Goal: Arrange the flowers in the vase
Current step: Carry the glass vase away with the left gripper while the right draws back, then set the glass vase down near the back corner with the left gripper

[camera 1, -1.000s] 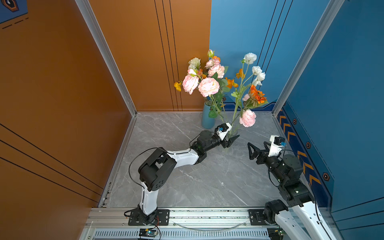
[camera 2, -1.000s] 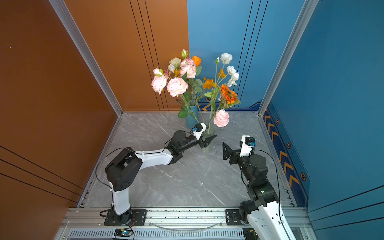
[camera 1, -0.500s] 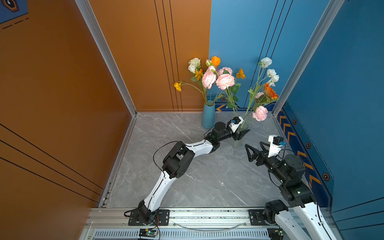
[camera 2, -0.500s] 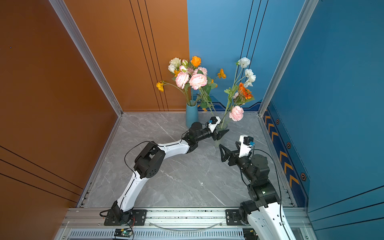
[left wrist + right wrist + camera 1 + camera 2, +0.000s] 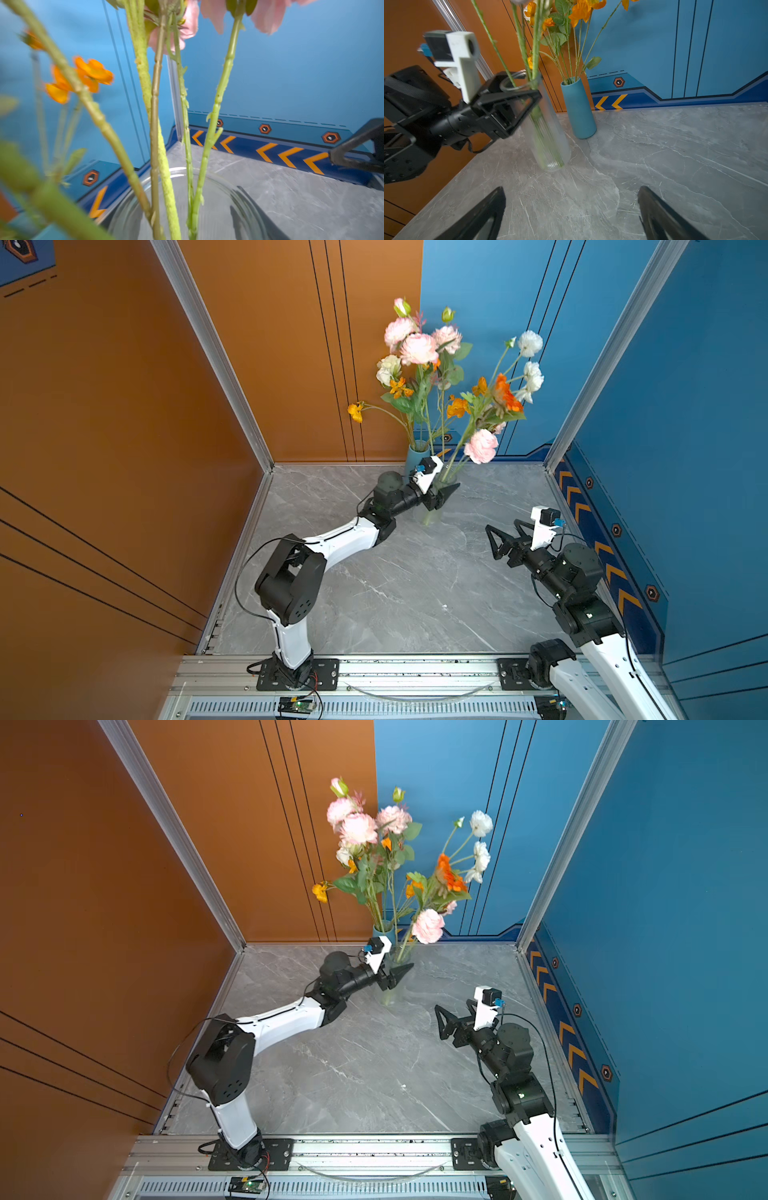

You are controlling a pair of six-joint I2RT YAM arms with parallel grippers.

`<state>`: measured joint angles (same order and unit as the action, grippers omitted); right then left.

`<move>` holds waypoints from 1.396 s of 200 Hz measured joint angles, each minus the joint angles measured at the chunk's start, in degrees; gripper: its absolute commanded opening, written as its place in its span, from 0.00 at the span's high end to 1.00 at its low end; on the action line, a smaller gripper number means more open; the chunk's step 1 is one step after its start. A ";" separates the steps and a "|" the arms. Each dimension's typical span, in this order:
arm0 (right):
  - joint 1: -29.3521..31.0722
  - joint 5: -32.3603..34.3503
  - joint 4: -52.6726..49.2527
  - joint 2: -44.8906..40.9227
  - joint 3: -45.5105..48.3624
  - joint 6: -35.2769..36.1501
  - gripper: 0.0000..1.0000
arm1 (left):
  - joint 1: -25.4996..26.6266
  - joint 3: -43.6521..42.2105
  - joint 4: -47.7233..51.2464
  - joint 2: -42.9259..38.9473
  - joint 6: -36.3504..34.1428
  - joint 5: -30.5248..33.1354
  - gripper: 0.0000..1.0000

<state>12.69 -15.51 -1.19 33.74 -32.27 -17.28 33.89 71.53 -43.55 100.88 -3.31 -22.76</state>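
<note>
While I watched from my station, the left pincer (image 5: 451,487) was clamped across the glass vase (image 5: 550,141) just under its rim, a finger on each side. A bunch of flowers (image 5: 490,404) stood in it, just right of the blue vase (image 5: 578,108) by the far wall. The right pincer (image 5: 491,542) hung spread and empty over the near right of the desk (image 5: 395,593). I judged the stems light, springy and top-heavy, and the glass slick and breakable. I'd pinch the stems low and bunched, never the blossoms.

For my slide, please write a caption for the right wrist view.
Left end effector holds the glass vase of flowers beside a teal vase; right end effector open.
</note>
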 measured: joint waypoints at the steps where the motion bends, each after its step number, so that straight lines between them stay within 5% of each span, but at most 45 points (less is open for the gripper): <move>1: 0.00 -0.02 0.04 0.04 0.00 -0.02 0.00 | -0.37 -0.26 -0.13 -0.44 -0.04 0.11 0.75; 44: 1.79 -1.20 2.47 1.88 -0.11 -0.26 0.00 | -9.57 -6.08 -1.66 -8.39 -1.90 3.52 0.75; 110: 16.48 0.52 3.06 14.10 -10.03 5.18 0.00 | -21.20 -9.86 -1.73 -8.96 -1.51 8.15 0.75; 170: 21.88 1.05 4.48 22.56 -12.76 8.15 0.00 | -30.34 -12.39 -16.50 -5.14 7.06 11.02 0.77; 279: 22.23 1.79 6.36 25.81 -13.14 8.50 0.00 | -32.81 -8.39 -26.88 13.92 7.58 13.31 0.79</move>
<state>34.92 -13.72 5.17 59.55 -45.41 -8.78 1.08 63.13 -70.43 114.80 4.27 -9.45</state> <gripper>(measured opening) 0.999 0.696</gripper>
